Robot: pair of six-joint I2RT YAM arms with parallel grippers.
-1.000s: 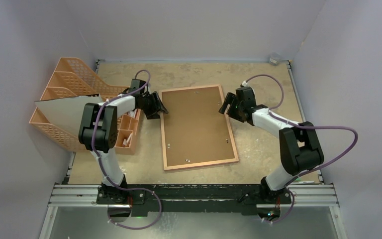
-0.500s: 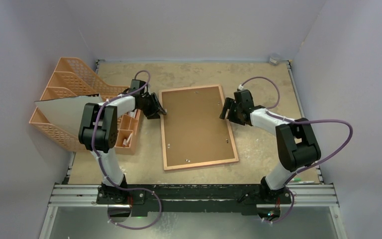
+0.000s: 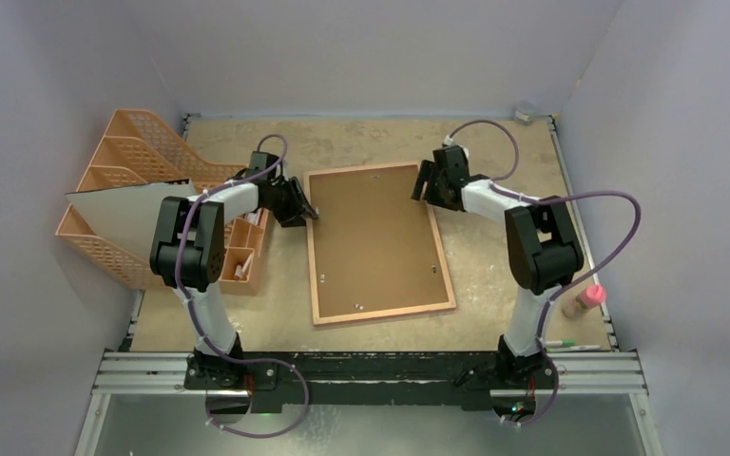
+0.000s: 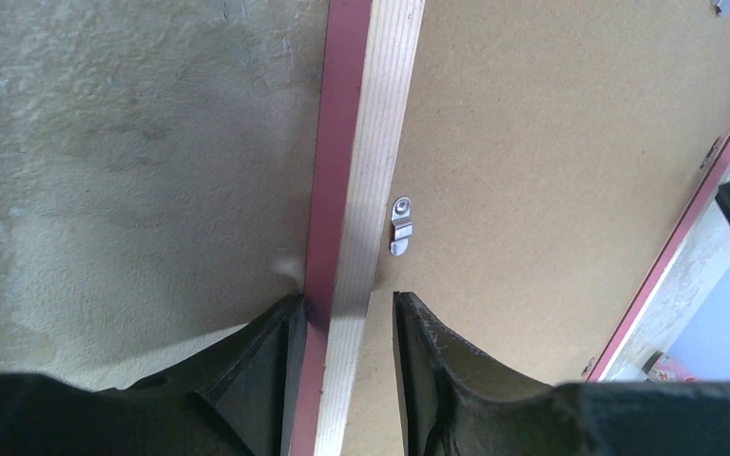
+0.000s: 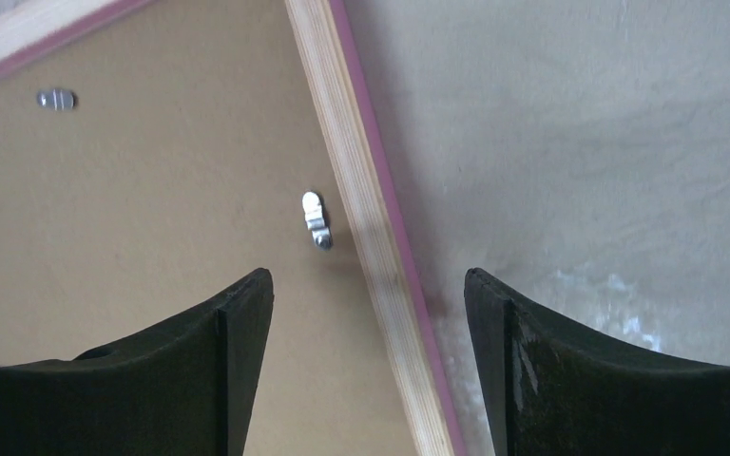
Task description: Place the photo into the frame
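Two robot arms reach over a pink-edged picture frame that lies face down in the centre of a tan table, its brown backing board showing, with an orange file rack at the left. On the frame's upper left side, the left gripper sits narrowly around the rim, one finger against the pink outer edge and the other just inside, below a small metal clip; whether it truly pinches the wood cannot be told. At the frame's upper right, the right gripper stands wide apart over the rim, holding nothing.
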